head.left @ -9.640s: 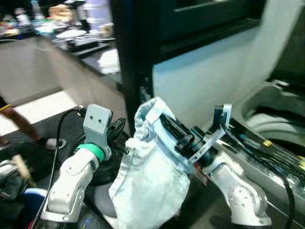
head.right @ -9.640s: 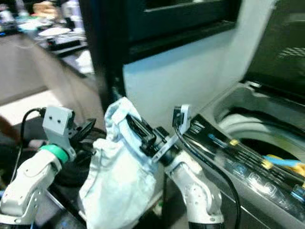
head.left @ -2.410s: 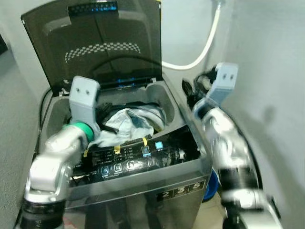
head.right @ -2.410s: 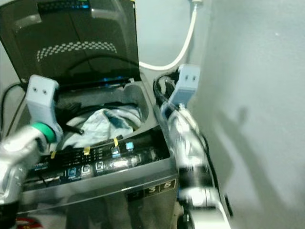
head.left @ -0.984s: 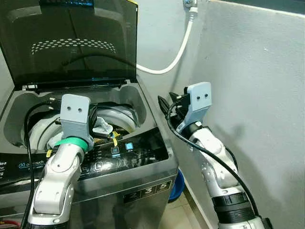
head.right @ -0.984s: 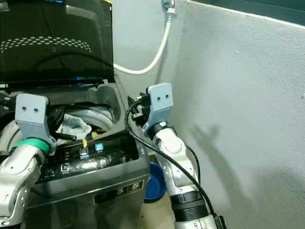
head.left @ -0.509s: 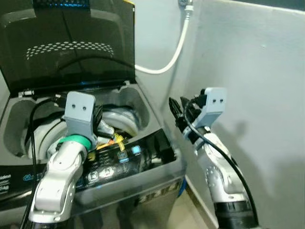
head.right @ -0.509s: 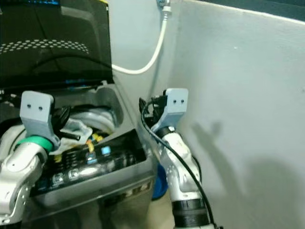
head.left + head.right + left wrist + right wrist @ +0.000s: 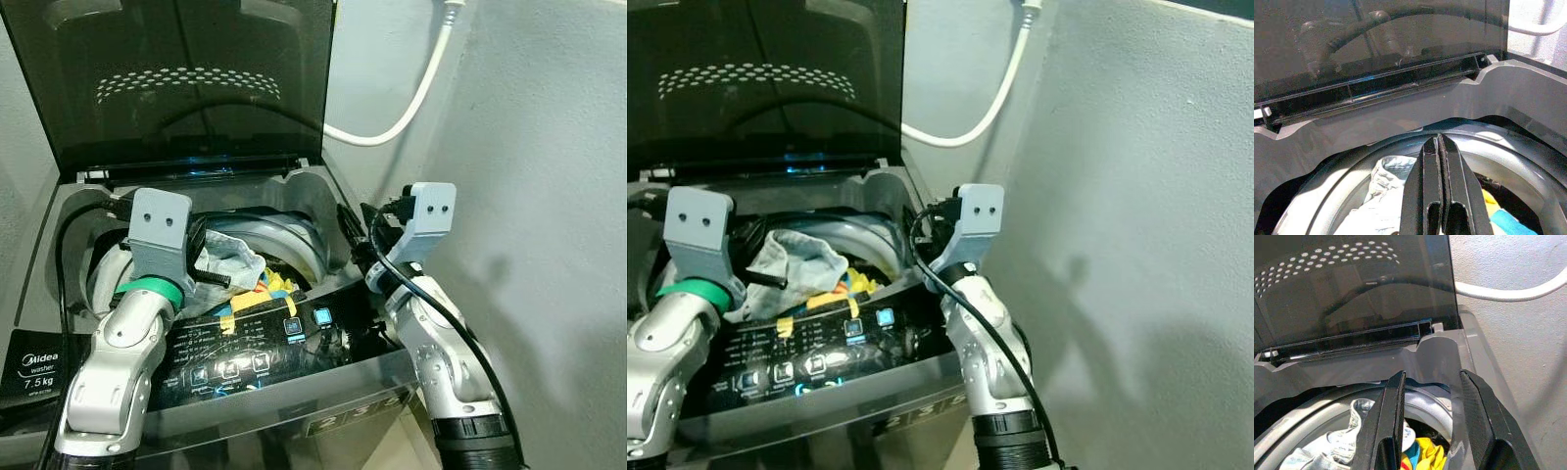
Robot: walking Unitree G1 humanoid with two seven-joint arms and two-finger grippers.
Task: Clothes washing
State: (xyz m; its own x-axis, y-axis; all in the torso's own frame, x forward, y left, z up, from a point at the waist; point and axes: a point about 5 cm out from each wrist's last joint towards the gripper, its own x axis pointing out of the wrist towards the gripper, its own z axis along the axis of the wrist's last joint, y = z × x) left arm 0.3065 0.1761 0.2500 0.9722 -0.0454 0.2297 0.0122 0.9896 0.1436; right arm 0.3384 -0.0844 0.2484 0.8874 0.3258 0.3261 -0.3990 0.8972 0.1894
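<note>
In the left eye view the washing machine (image 9: 294, 411) stands with its dark lid (image 9: 176, 88) raised; the left gripper (image 9: 217, 257) hangs over the drum mouth with a pale garment (image 9: 235, 262) lying just beyond its fingertips, and the right gripper (image 9: 355, 235) sits at the tub's right rim, with a white hose (image 9: 402, 113) on the wall behind. In the right eye view the pale garment (image 9: 798, 257) rests in the drum beside yellow and blue clothes (image 9: 854, 284), ahead of the lit control panel (image 9: 813, 357). In the left wrist view the fingers (image 9: 1425, 191) are pressed together, holding nothing, with the garment below them. In the right wrist view the fingers (image 9: 1393, 423) are spread wide and empty, the clothes lying below and between them.
</note>
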